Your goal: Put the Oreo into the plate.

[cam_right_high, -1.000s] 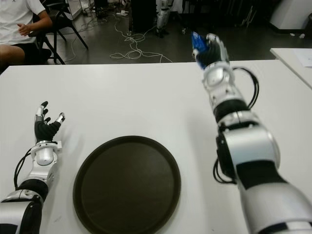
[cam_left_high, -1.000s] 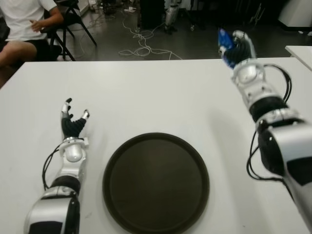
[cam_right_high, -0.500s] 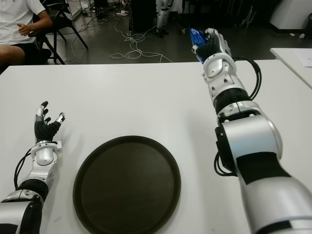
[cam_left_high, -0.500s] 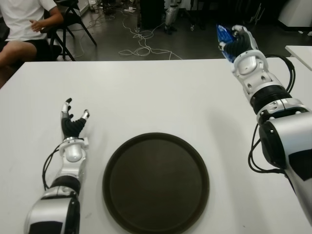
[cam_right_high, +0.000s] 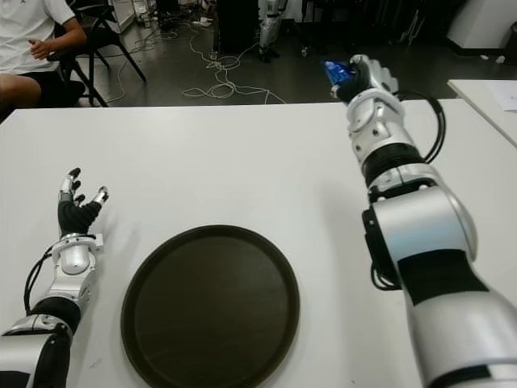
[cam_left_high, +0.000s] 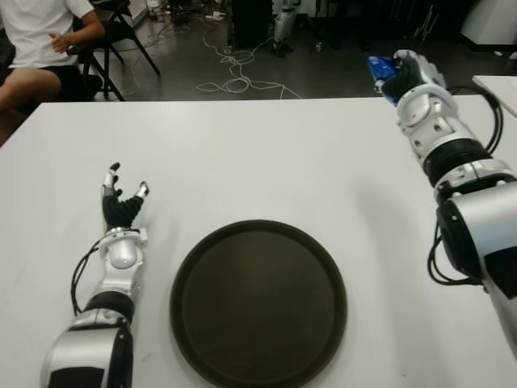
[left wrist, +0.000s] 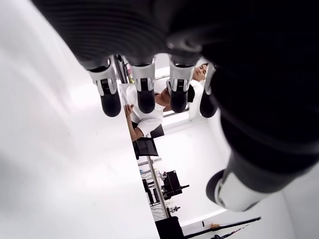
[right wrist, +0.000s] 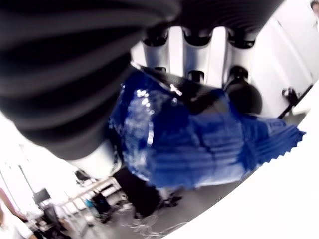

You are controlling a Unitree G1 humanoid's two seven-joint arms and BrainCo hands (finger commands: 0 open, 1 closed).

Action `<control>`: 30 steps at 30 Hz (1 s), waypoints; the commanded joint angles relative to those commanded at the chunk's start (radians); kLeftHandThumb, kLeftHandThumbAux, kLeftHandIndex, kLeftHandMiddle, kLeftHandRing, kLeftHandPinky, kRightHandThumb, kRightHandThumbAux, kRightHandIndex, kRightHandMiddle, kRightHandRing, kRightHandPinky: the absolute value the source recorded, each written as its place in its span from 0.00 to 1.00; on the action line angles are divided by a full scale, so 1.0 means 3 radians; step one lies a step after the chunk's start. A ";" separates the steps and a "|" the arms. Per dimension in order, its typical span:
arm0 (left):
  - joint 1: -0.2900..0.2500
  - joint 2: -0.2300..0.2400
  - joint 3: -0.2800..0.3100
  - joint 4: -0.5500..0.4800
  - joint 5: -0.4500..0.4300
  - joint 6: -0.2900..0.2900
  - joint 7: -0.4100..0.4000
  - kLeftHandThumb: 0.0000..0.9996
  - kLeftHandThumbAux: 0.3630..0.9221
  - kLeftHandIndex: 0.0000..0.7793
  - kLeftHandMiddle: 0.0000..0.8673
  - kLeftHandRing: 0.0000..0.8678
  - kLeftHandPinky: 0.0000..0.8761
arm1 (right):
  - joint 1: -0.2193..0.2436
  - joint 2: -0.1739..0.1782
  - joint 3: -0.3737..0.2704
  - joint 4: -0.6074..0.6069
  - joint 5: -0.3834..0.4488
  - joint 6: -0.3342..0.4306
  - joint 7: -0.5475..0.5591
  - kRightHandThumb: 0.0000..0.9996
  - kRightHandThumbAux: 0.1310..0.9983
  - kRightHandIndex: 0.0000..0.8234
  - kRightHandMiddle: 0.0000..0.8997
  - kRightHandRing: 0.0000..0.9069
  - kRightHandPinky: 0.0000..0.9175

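Meanwhile, plate (cam_left_high: 258, 303) bare; Oreo (right wrist: 199, 144) in right hand (cam_left_high: 408, 74).

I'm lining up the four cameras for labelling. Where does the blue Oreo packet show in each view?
Left eye view: the blue Oreo packet is at the upper right, past the table's far edge, gripped in the right hand.
Right eye view: upper right of centre, same grip.
Left wrist view: not in it.
Right wrist view: fills the middle, under the curled fingers.
Shared landmark: the round dark plate.

Dark floor (cam_left_high: 323, 69) with tangled cables (cam_left_high: 234, 73), black chair (cam_left_high: 121, 32) behind.
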 joint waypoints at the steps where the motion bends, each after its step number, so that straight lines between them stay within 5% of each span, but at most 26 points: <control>1: 0.0000 0.0001 0.0000 0.0001 0.0000 -0.0001 0.0001 0.00 0.69 0.03 0.04 0.02 0.02 | 0.0000 -0.0004 0.0000 0.0001 -0.0009 0.0003 0.0002 0.69 0.70 0.52 0.79 0.76 0.73; 19: 0.0001 0.0007 0.0011 0.0010 -0.0017 -0.0010 -0.0028 0.00 0.73 0.04 0.05 0.04 0.03 | -0.0108 -0.0033 0.0157 0.0005 -0.0230 0.0061 -0.0138 0.69 0.69 0.52 0.74 0.70 0.67; 30: 0.0015 0.0000 0.0003 0.0002 -0.0005 0.0028 0.0003 0.00 0.68 0.03 0.04 0.02 0.00 | -0.0196 -0.0100 0.0259 0.0007 -0.0357 0.0031 -0.0248 0.70 0.69 0.52 0.73 0.70 0.67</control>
